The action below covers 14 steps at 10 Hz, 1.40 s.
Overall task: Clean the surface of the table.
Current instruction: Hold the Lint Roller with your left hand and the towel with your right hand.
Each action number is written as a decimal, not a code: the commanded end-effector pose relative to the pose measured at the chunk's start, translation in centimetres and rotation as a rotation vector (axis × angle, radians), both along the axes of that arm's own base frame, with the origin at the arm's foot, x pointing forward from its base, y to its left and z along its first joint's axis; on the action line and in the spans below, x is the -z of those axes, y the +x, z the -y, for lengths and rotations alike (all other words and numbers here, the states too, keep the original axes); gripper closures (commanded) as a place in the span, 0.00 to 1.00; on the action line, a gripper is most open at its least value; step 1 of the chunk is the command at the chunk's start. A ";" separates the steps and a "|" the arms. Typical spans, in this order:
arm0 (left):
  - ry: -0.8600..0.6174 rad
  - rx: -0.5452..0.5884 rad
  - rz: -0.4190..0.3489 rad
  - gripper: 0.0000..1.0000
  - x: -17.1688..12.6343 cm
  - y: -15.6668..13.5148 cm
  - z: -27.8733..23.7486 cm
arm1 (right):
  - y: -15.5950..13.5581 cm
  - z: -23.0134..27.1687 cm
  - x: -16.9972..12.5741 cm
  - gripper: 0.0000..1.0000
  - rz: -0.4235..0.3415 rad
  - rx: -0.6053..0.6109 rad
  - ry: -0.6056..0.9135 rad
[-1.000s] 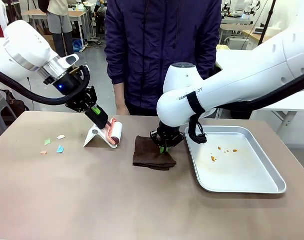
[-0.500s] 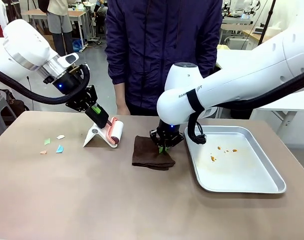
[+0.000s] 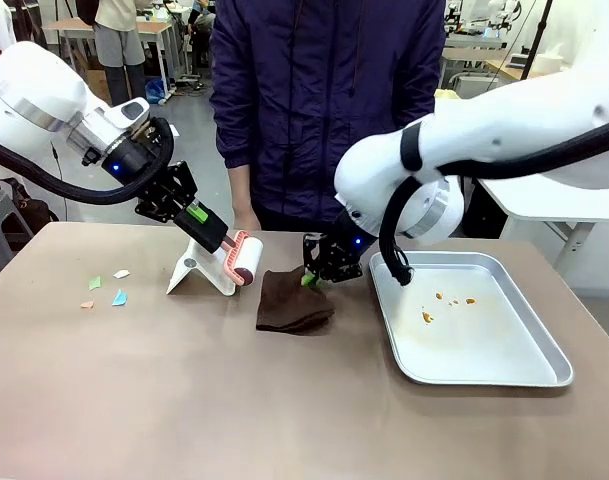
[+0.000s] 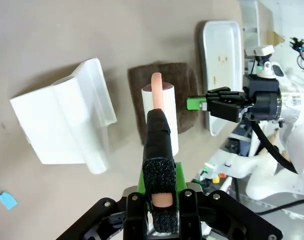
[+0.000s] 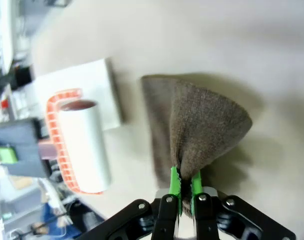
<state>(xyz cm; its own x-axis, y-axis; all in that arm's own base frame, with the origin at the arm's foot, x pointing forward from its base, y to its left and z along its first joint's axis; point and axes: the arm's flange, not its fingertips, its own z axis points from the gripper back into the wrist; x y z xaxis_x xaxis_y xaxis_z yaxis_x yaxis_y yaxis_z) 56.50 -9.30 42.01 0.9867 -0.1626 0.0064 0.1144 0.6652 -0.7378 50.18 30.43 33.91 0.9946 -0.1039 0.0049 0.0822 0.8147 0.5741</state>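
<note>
While L end effector point(image 3: 206, 230) grips roller point(image 3: 246, 262), R end effector point(image 3: 313, 279) pinches cloth point(image 3: 290, 306), tray point(image 3: 494, 345) holds crumbs point(image 3: 425, 317).

Matt smooth table point(image 3: 184, 400), shiny metal tray point(image 3: 484, 348), fuzzy brown cloth point(image 3: 292, 308), plastic stand point(image 3: 189, 272), smooth white lint roller point(image 3: 249, 262)

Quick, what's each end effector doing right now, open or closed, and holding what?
Left end effector: closed on the lint roller, gripping its handle.
Right end effector: closed, pinching the brown cloth.
</note>
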 end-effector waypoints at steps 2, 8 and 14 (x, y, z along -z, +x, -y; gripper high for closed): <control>-0.176 0.000 0.002 1.00 -2.0 -0.9 -3.0 | -5.1 4.7 -1.9 1.00 0.081 -0.115 0.308; -0.400 0.030 0.086 1.00 -7.2 -9.4 -18.2 | -16.3 14.3 -5.8 1.00 0.208 -0.231 0.629; -0.552 -0.142 0.094 1.00 -3.5 -13.8 -38.0 | -18.3 34.8 -8.0 1.00 0.239 0.102 0.652</control>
